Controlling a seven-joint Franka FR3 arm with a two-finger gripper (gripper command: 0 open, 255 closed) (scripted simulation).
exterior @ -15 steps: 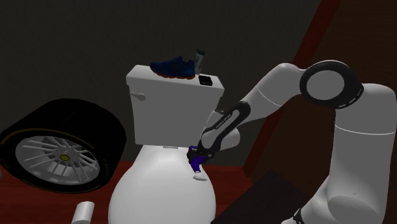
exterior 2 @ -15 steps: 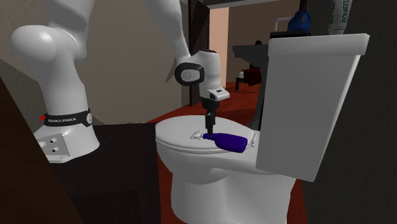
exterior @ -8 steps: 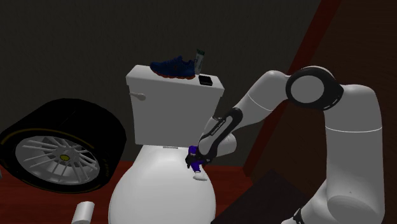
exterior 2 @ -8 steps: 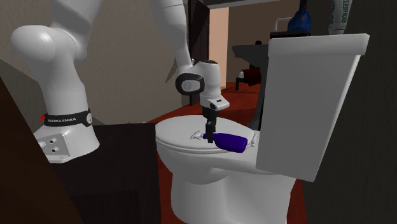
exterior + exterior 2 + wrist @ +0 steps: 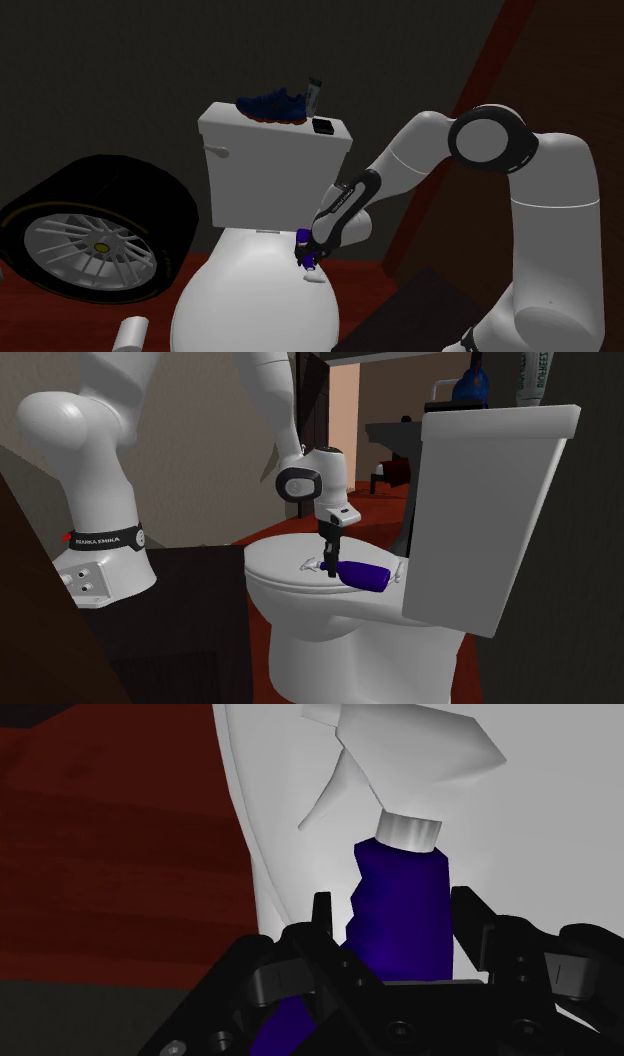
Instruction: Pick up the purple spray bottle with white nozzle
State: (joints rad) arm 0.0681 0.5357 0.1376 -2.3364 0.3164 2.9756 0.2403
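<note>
The purple spray bottle [image 5: 366, 577] with its white nozzle [image 5: 400, 754] lies on its side on the closed white toilet lid [image 5: 285, 557], close to the tank. My black gripper [image 5: 330, 566] comes down on it from above. In the wrist view the gripper [image 5: 393, 912] has one finger on each side of the bottle's [image 5: 400, 914] purple body, just below the white collar, and is shut on it. In the shoulder view the gripper [image 5: 308, 258] covers most of the bottle, with the nozzle [image 5: 314, 277] sticking out below the hand.
On the toilet tank [image 5: 270, 170] lie a blue shoe [image 5: 272, 103], an upright tube [image 5: 314, 95] and a small black object [image 5: 322, 127]. A big tyre [image 5: 90, 235] leans beside the toilet, with a white roll [image 5: 130, 335] on the red floor. My dark stand [image 5: 180, 622] is close by.
The arm has come down a little onto the bottle, and the fingers, wide apart before, have closed on its body. The bottle still lies on the lid.
</note>
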